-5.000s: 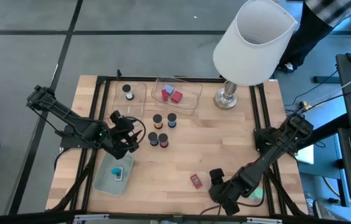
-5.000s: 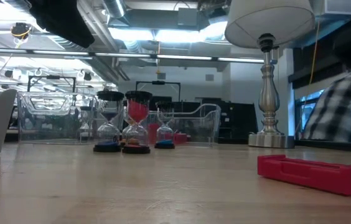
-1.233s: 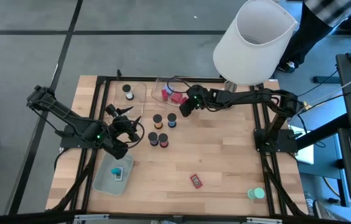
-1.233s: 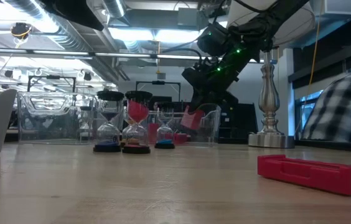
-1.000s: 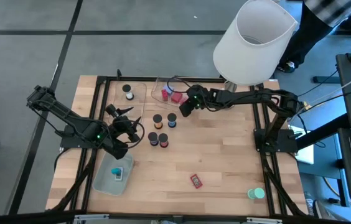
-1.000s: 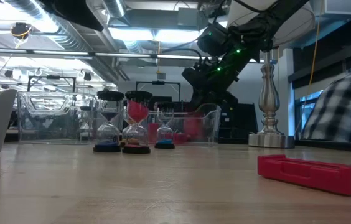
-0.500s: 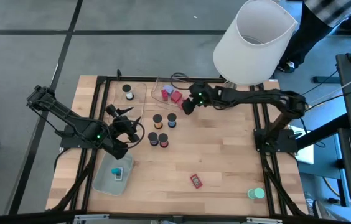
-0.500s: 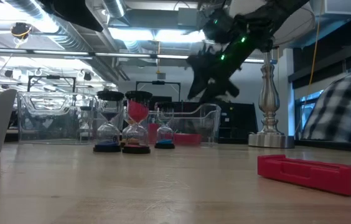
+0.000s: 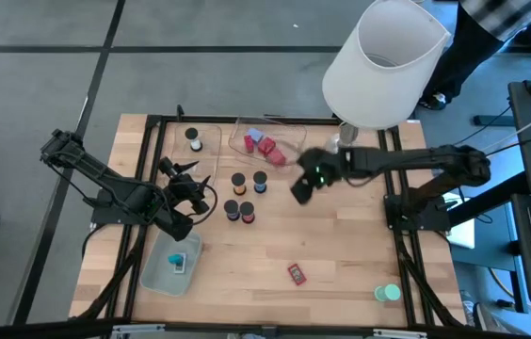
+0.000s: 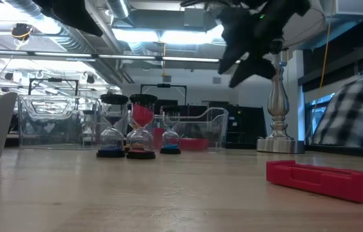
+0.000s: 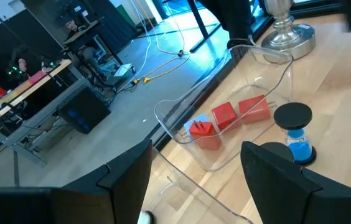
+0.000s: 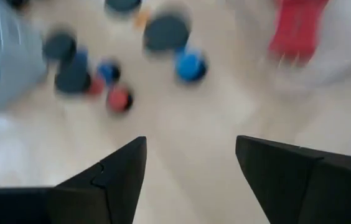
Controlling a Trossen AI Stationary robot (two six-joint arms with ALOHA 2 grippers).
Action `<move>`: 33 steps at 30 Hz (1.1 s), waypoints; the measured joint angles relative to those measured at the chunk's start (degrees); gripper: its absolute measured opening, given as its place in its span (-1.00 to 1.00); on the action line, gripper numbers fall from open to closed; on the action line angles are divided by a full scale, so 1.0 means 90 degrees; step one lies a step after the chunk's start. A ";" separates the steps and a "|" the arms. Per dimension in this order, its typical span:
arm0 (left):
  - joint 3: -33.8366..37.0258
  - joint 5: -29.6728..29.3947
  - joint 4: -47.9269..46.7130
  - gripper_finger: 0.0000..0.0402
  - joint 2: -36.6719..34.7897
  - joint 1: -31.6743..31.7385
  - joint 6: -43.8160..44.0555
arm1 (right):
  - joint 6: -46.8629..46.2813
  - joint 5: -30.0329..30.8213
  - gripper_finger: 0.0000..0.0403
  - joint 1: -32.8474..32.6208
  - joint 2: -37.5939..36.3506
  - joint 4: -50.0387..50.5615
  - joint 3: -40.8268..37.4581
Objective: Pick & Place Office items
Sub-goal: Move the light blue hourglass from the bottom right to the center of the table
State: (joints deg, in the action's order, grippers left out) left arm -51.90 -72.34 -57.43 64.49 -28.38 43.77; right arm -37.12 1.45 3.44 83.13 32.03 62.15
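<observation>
Right gripper (image 9: 300,191) hangs above the bench (image 9: 341,235), just off the near edge of the clear tray (image 9: 289,157), lamp-side of the hourglass group. Fingers well apart in the right wrist view, nothing between them. Picture blurred there.

Clear tray sits next to the lamp base (image 9: 342,147), at the far edge of the bench. Holds three red blocks (image 11: 224,114), (image 11: 256,109), (image 11: 202,132); the last has a small blue piece beside it. All three lie on the tray floor, close together; cannot tell if touching.

Four hourglasses stand beside the clear tray, toward bench centre: two nearer it (image 9: 238,181), (image 9: 260,182), two farther (image 9: 231,210), (image 9: 247,214). Low view shows one with red sand (image 10: 142,126), upright.

Left gripper (image 9: 190,193) sits on the far side of the hourglasses from the lamp, between a second clear tray (image 9: 211,132) and the pale tray (image 9: 157,276). Fingers spread wide in the left wrist view, empty.

Second clear tray holds a small white-sand hourglass with a black cap (image 9: 191,134). Pale tray holds a teal block (image 9: 178,261).

Red stapler-like piece (image 9: 297,274) lies flat on open bench, well apart from the clear tray. Green tape roll (image 9: 388,293) lies at the bench's near corner, below the lamp side.
</observation>
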 joint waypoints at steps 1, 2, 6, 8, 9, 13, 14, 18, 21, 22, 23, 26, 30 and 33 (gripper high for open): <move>0.0000 0.0000 0.0002 0.20 0.0000 0.0000 0.0002 | -0.0161 0.0002 0.25 -0.0236 0.0000 0.0186 0.0000; 0.0000 0.0007 0.0001 0.20 0.0000 0.0000 0.0002 | -0.0347 -0.0001 0.25 -0.0467 0.0003 0.0381 0.0000; 0.0000 0.0161 0.0005 0.20 0.0000 0.0000 0.0005 | -0.1075 -0.0112 0.25 -0.1385 0.0022 0.1350 -0.0002; 0.0000 0.0190 0.0014 0.20 0.0000 0.0000 0.0010 | -0.1467 -0.0134 0.25 -0.1851 0.0022 0.1714 -0.0002; 0.0000 0.0192 0.0017 0.20 0.0000 0.0000 0.0046 | -0.1689 -0.0142 0.25 -0.2070 0.0022 0.1863 -0.0002; 0.0000 0.0194 0.0017 0.20 0.0000 0.0000 0.0122 | -0.2947 -0.0659 0.25 -0.2913 0.0022 0.2065 -0.0002; 0.0000 0.0194 0.0017 0.20 0.0000 0.0000 0.0123 | -0.3370 -0.0874 0.25 -0.3090 0.0022 0.2064 -0.0002; 0.0000 0.0206 0.0019 0.20 0.0000 0.0000 0.0173 | -0.5146 -0.1564 0.25 -0.3721 0.0022 0.2122 -0.0002; 0.0000 0.0221 0.0021 0.20 0.0000 0.0000 0.0245 | -0.6278 -0.1735 0.25 -0.4169 0.0022 0.2316 0.0000; 0.0000 0.0231 0.0022 0.20 0.0000 0.0000 0.0259 | -0.6647 -0.1820 0.25 -0.4306 0.0022 0.2405 -0.0001; 0.0000 0.0252 0.0022 0.20 0.0000 0.0000 0.0276 | -0.7006 -0.1875 0.25 -0.4440 0.0022 0.2513 0.0000; 0.0000 0.0330 0.0020 0.20 0.0000 0.0000 0.0289 | -0.7824 -0.2072 0.25 -0.4811 0.0022 0.2900 -0.0002; 0.0000 0.0335 0.0020 0.20 0.0000 0.0000 0.0291 | -0.8446 -0.2410 0.25 -0.5232 0.0022 0.3275 -0.0002; 0.0000 0.0372 0.0022 0.20 0.0000 0.0000 0.0291 | -0.8750 -0.2475 0.25 -0.5485 0.0022 0.3308 -0.0002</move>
State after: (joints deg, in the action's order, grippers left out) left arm -51.90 -68.99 -57.23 64.49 -28.38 46.38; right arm -115.87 -20.82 -45.93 83.33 61.80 62.13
